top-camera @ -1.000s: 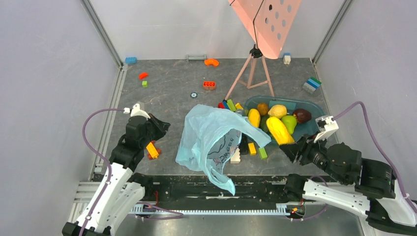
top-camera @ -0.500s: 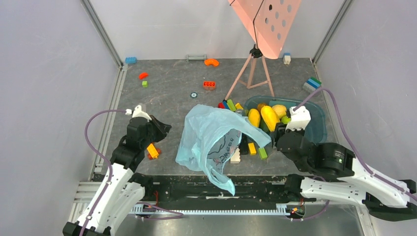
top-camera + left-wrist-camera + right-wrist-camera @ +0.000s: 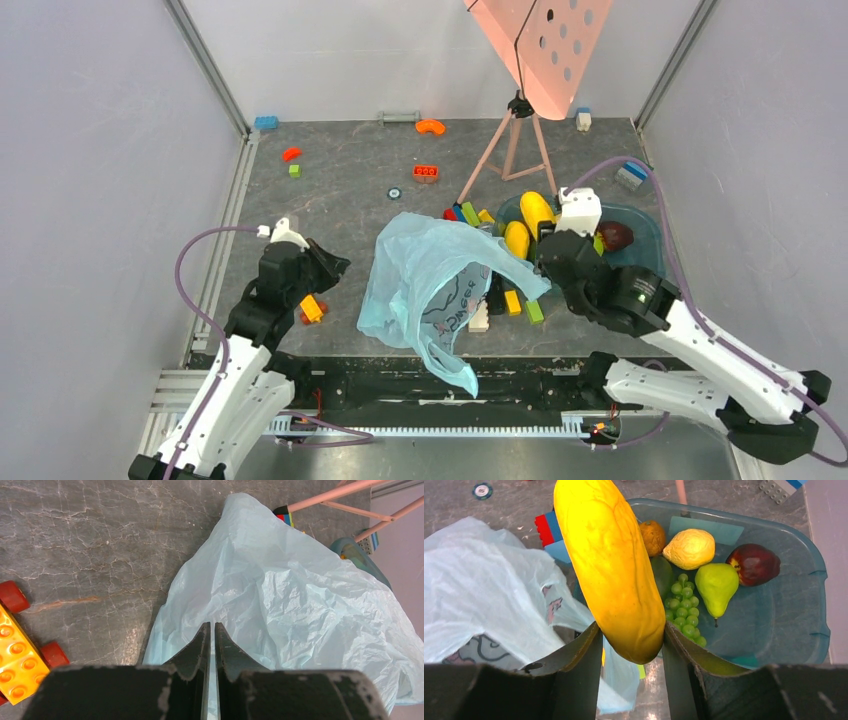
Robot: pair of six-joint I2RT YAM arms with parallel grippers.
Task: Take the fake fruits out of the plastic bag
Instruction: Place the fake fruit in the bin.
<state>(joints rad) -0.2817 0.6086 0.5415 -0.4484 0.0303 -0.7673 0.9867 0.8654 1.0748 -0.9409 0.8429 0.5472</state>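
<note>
The light blue plastic bag (image 3: 430, 280) lies crumpled mid-table, its mouth toward the near edge. My right gripper (image 3: 630, 630) is shut on a long yellow fruit (image 3: 609, 565), which hangs over the left end of the teal tub (image 3: 774, 525) and shows from above too (image 3: 536, 212). Inside the tub lie a lemon (image 3: 689, 548), a green pear (image 3: 715, 584), a maroon fruit (image 3: 753, 563), green grapes (image 3: 684, 605) and a small brownish orange (image 3: 652, 536). My left gripper (image 3: 210, 625) is shut, empty, just left of the bag (image 3: 280, 595).
Another yellow fruit (image 3: 516, 240) lies inside the tub at its left end. Loose toy bricks (image 3: 510, 300) sit by the bag's right side, an orange wheeled brick (image 3: 311, 308) under my left arm. A pink tripod stand (image 3: 510, 150) rises behind the tub. More bricks (image 3: 426, 172) are scattered at the far side.
My right arm has swung from the near right up and left, carrying the long yellow fruit over the tub's left end. The left arm has barely moved.
</note>
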